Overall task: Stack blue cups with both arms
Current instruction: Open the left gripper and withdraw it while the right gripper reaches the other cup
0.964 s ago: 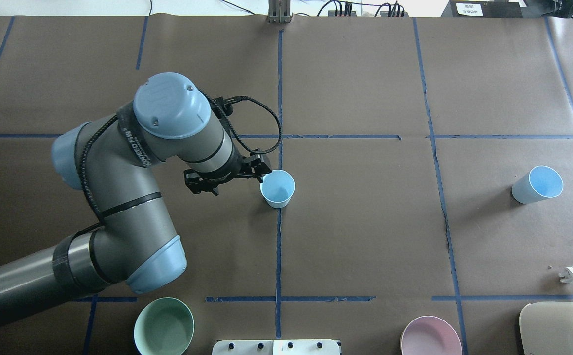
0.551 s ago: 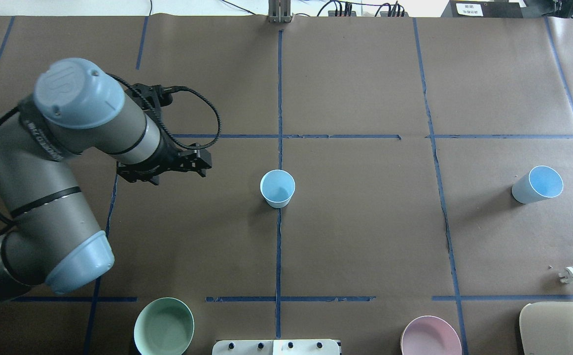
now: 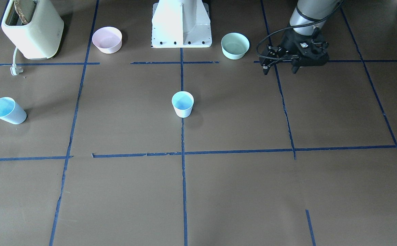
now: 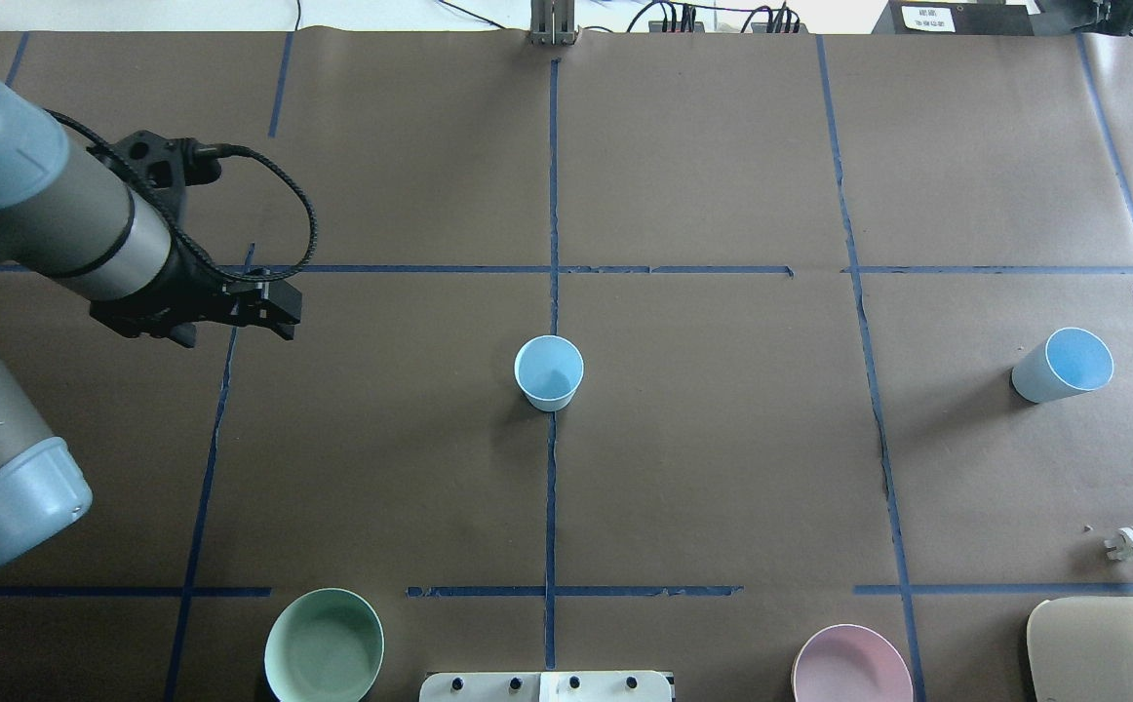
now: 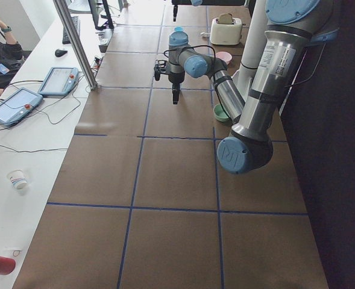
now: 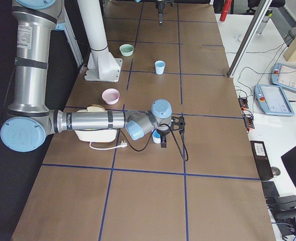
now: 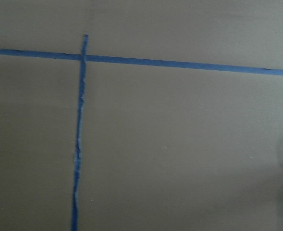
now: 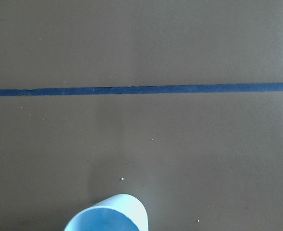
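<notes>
- Centre cup stands upright, mouth up, on the middle tape line of the desk, with nothing touching it
- Right cup stands mouth up near the desk's right end, well apart from the centre cup; neither cup sits inside the other
- Left gripper hangs over the desk's left part, above a crossing of tape lines and well apart from the centre cup; its jaws look parted and hold nothing
- Left arm comes in from the left edge of the overhead view, with a black cable looped beside the wrist
- Right gripper hovers just beside the right cup on its far side; only a black sliver of it shows at the overhead view's right edge, and I cannot tell whether it is open or closed
- The right wrist view shows the right cup's rim at its bottom edge, with bare desk and one tape line beyond
- Right arm lies low and stretched out to the right of the toaster
- Mint bowl and pink bowl sit on either side of the white base
- A white plug lies just beside the toaster
</notes>
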You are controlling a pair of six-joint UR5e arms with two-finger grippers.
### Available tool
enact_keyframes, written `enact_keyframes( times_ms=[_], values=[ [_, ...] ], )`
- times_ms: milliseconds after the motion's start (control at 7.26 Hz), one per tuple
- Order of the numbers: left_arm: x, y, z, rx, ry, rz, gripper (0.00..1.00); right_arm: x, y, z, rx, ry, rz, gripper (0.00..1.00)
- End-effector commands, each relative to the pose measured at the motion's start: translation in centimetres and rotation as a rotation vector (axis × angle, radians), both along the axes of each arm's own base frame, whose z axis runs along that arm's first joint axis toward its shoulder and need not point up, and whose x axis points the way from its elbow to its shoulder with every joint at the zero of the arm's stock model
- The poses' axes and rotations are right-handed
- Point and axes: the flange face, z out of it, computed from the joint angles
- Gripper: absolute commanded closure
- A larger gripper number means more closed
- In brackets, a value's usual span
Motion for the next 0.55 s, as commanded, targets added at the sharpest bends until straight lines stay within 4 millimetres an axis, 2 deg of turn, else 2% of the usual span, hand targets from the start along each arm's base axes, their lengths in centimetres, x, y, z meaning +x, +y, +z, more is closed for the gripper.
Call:
enact_keyframes(
  times_ms=[0,138,413],
  values=[
    [-2.8,0.7,1.3,0.006,-0.032,0.006,0.00,-3.1,0.9,2.0,-0.012,0.055,-0.038,0.00],
    [-3.1,1.0,1.9,-0.002,-0.039,0.005,0.00,-4.4,1.2,2.5,-0.013,0.071,-0.059,0.00],
    [-4.0,2.0,3.0,-0.009,-0.052,0.014,0.00,-5.3,1.5,2.6,-0.016,0.071,-0.080,0.00]
  ],
)
